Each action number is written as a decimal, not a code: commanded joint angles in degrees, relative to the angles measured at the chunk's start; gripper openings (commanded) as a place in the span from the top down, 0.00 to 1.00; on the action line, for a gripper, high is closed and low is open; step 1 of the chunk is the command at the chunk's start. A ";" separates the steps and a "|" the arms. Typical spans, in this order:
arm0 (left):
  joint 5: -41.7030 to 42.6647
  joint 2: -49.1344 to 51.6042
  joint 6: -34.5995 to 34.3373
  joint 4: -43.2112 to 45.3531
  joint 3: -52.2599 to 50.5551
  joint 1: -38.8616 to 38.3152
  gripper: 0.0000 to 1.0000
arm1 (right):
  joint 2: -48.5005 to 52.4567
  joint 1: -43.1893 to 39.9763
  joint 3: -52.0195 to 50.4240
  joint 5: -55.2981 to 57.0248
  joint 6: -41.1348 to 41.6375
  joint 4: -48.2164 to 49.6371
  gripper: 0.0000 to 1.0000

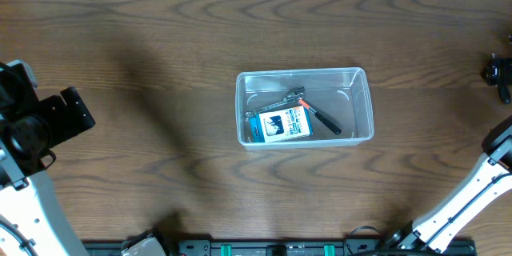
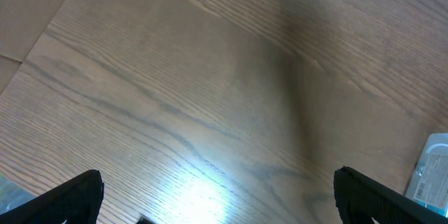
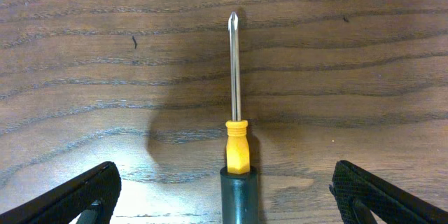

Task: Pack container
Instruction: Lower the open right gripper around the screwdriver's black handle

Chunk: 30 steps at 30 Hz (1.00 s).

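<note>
The clear plastic container (image 1: 240, 106) stands at the table's middle. In it lie a blue-and-white box (image 1: 280, 126), a grey metal hand tool (image 1: 282, 102) and a black-handled tool with an orange part (image 1: 324, 120). My left gripper (image 2: 217, 197) is open and empty over bare wood, far left of the container; the container's corner (image 2: 432, 171) shows at the right edge of the left wrist view. My right gripper (image 3: 224, 194) is open, with a screwdriver (image 3: 236, 147) lying on the table between its fingers, shaft pointing away. The fingers do not touch it.
The left arm (image 1: 40, 124) is at the table's left edge. The right arm (image 1: 472, 192) rises from the front right, with its head (image 1: 498, 72) at the right edge. Brown wood table (image 1: 160, 48) all around the container.
</note>
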 commanded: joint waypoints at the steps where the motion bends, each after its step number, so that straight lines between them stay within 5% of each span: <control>1: 0.42 0.13 -0.72 0.00 0.63 0.28 0.02 | 1.25 0.37 0.31 -0.22 0.57 -0.11 0.01; 30: 0.42 0.13 -0.70 0.00 0.63 0.28 0.02 | 1.27 0.37 -0.11 0.90 0.57 -0.33 0.01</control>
